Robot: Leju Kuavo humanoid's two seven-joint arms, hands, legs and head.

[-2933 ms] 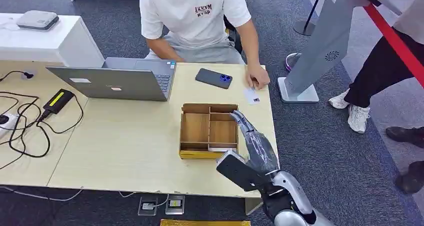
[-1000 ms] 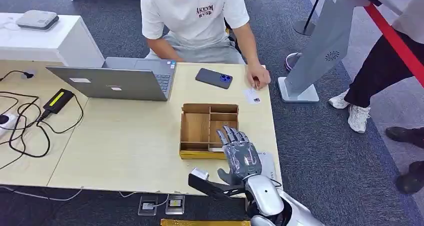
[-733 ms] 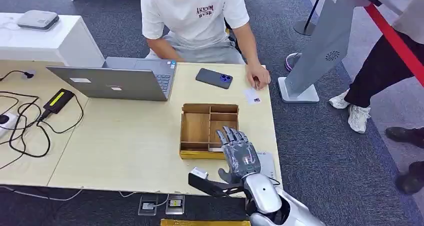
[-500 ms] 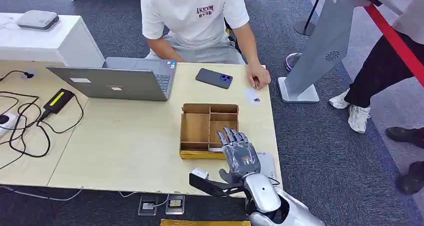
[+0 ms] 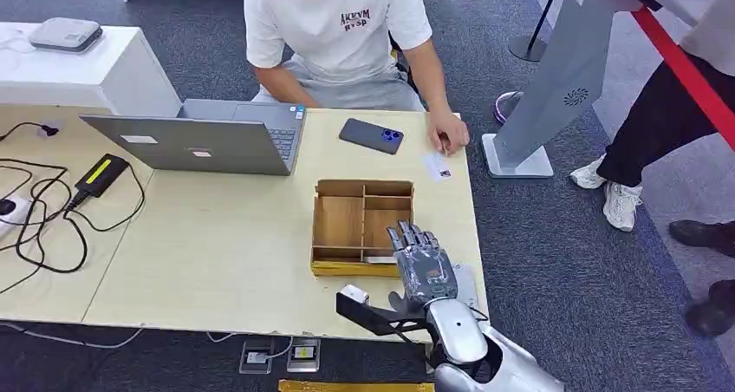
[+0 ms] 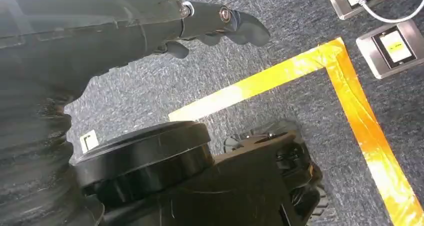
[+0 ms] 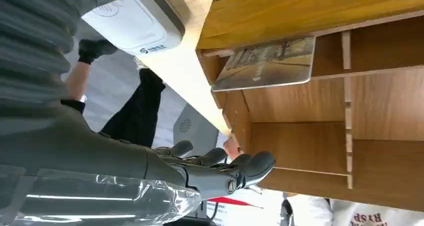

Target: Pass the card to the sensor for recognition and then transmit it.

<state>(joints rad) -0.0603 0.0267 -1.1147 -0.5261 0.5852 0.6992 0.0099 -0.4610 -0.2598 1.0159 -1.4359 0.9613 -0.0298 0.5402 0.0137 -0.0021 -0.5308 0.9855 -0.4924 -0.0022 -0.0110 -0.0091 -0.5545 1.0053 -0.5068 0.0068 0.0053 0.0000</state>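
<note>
Card point(image 7: 267, 62) stands on edge in the near corner slot of the wooden box point(image 5: 340, 223), right by the box's front wall. On the desk point(image 5: 208, 245) around it sit a laptop point(image 5: 195, 140), a dark phone point(image 5: 370, 135), black cables point(image 5: 43, 218) and a small white card point(image 5: 437, 167) near a person's hand point(image 5: 447, 135). A white reader point(image 7: 132, 21) lies on the desk just beside the box. The right hand point(image 5: 422, 262) hangs over the box's near right corner, just above the card and not touching it, fingers point(image 7: 235, 173) spread wide and holding nothing. The left hand point(image 6: 220, 23) hangs over grey carpet point(image 6: 280, 51) with yellow tape point(image 6: 350, 106), fingers loosely out, holding nothing.
</note>
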